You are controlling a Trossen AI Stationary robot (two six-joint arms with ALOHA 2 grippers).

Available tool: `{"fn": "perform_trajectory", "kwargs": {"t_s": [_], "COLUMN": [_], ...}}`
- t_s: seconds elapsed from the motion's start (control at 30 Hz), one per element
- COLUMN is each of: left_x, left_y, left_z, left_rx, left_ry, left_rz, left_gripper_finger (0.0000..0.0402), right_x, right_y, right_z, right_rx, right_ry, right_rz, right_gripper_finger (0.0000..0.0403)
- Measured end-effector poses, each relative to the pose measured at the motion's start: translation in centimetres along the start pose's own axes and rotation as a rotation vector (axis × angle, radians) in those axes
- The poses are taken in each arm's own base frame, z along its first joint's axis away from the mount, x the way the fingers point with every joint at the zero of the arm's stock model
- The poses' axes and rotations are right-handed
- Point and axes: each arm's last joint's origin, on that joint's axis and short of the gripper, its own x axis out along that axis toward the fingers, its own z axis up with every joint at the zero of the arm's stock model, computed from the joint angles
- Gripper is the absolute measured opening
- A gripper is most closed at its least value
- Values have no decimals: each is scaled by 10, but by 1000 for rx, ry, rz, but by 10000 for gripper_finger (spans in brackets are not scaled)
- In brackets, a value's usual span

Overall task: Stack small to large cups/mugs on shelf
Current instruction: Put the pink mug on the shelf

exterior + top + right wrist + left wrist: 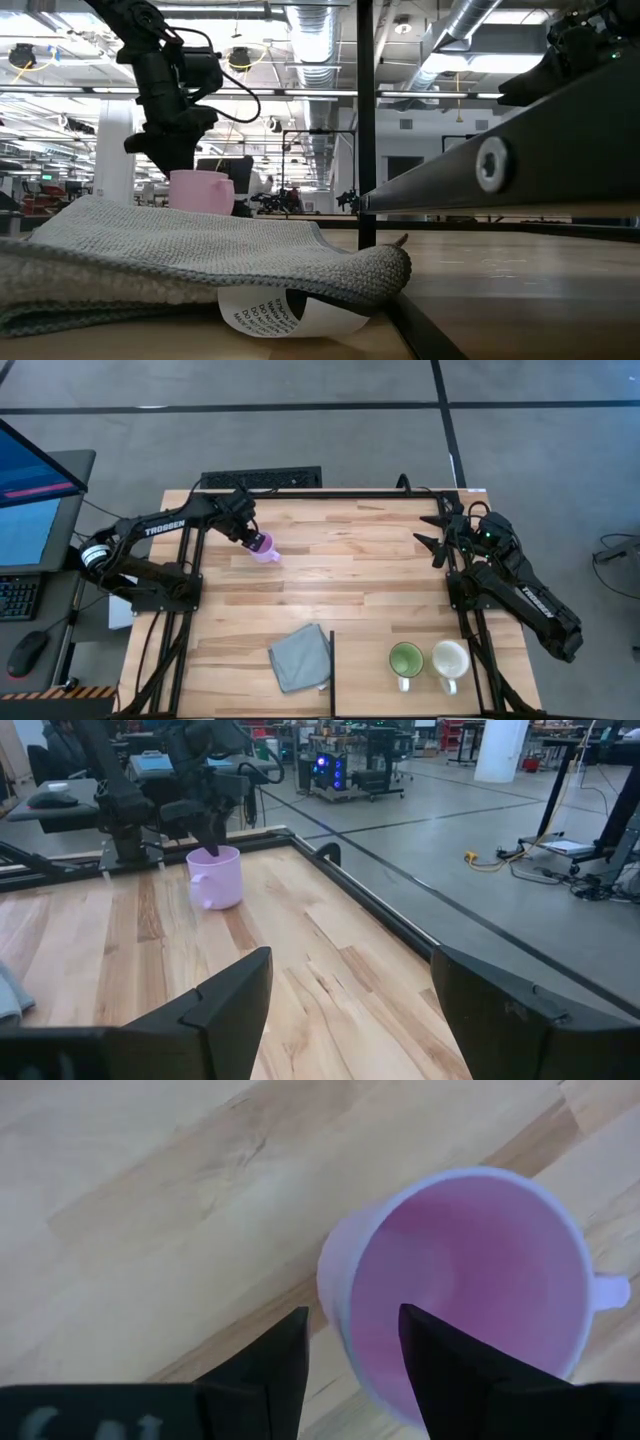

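The light wooden counter (pixel 350 580) carries a small lilac-purple plastic mug (pixel 264 549) near its far left corner. The left gripper (pixel 250 537) straddles that mug's rim, one finger (pixel 445 1370) inside, one outside. The right gripper (pixel 432 532) hovers spread at the far right edge.

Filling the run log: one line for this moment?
left gripper: straddling lilac mug rim | right gripper: open, idle | green mug, cream mug: untouched
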Motion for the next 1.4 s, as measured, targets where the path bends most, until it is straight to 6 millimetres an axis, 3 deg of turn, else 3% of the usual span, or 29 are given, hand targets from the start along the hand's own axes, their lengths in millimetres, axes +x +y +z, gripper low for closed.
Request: {"fn": "perform_trajectory", "kwargs": {"t_s": [0.63, 1.4], "left_x": [0, 1], "left_y": [-1, -8], "left_z": [1, -2], "left_rx": [3, 52], "left_ry": [-7, -13], "left_rz": [-6, 11], "left_gripper_finger": [113, 112], "right_x": [0, 0], "right_y": [0, 0], "right_z": [0, 0], "right_rx": [0, 0], "right_ry": [0, 1], "right_rz": [0, 0], "right_gripper_finger": [297, 297]}}
